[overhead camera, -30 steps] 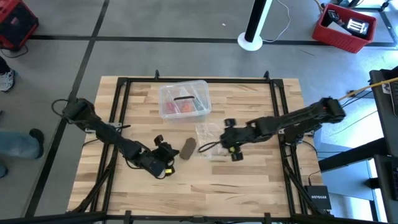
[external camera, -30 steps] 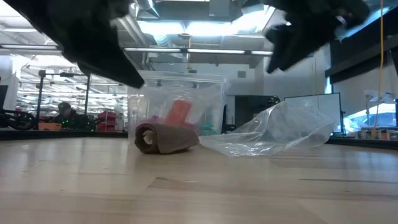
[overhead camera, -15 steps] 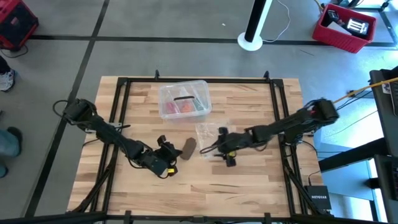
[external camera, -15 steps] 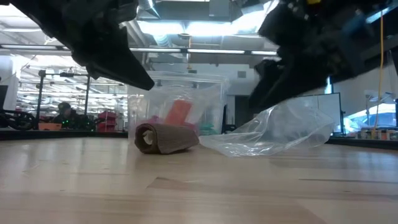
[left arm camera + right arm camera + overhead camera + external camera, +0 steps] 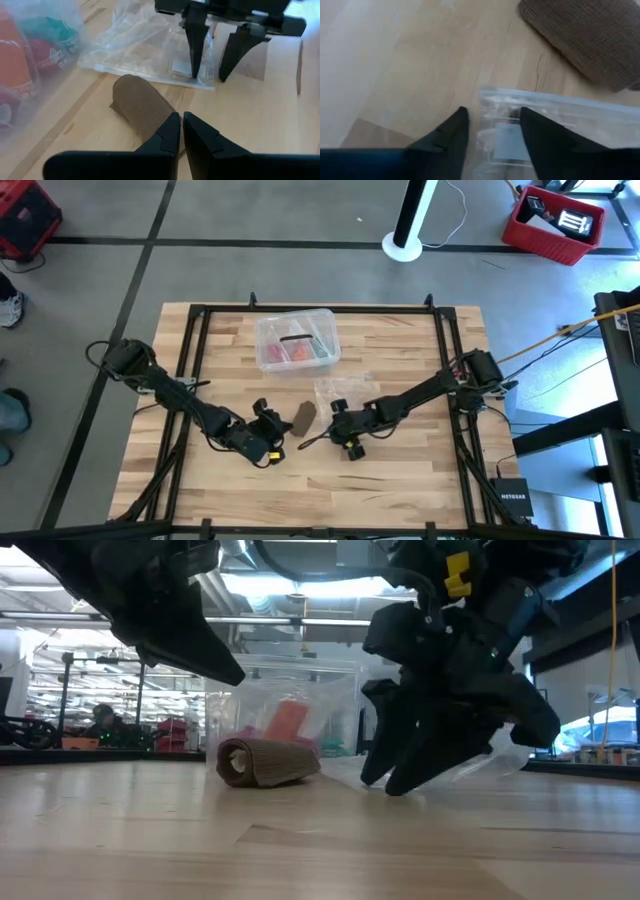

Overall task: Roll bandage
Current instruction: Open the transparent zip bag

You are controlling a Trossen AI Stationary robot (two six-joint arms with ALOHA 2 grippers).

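The brown-tan bandage (image 5: 303, 418) is a rolled-up bundle lying on its side on the wooden table (image 5: 400, 480), and no gripper touches it. My left gripper (image 5: 181, 117) is shut and hovers above the roll's near left end (image 5: 265, 762). My right gripper (image 5: 493, 111) is open and low at the table. Its fingertips stand at the edge of a clear plastic bag (image 5: 560, 130), just right of the roll (image 5: 590, 35). My right gripper slants down from the table's right, with one finger (image 5: 195, 70) over the clear bag's sealed edge (image 5: 505, 135) and the other beside it. Whether the tips touch the bag or the table, I cannot tell. The bag lies crumpled and puffed up on the table.
A clear plastic box (image 5: 295, 340) with red and teal contents stands behind the roll toward the far edge. The crinkled bag (image 5: 335, 392) lies between box and right gripper. A black frame (image 5: 190, 360) runs around the table; bare wood lies toward the near edge.
My right gripper has come down from above the bag to table level and moved toward the table's left, ending close to the bandage roll. The roll, the bag and my left gripper have stayed where they were.
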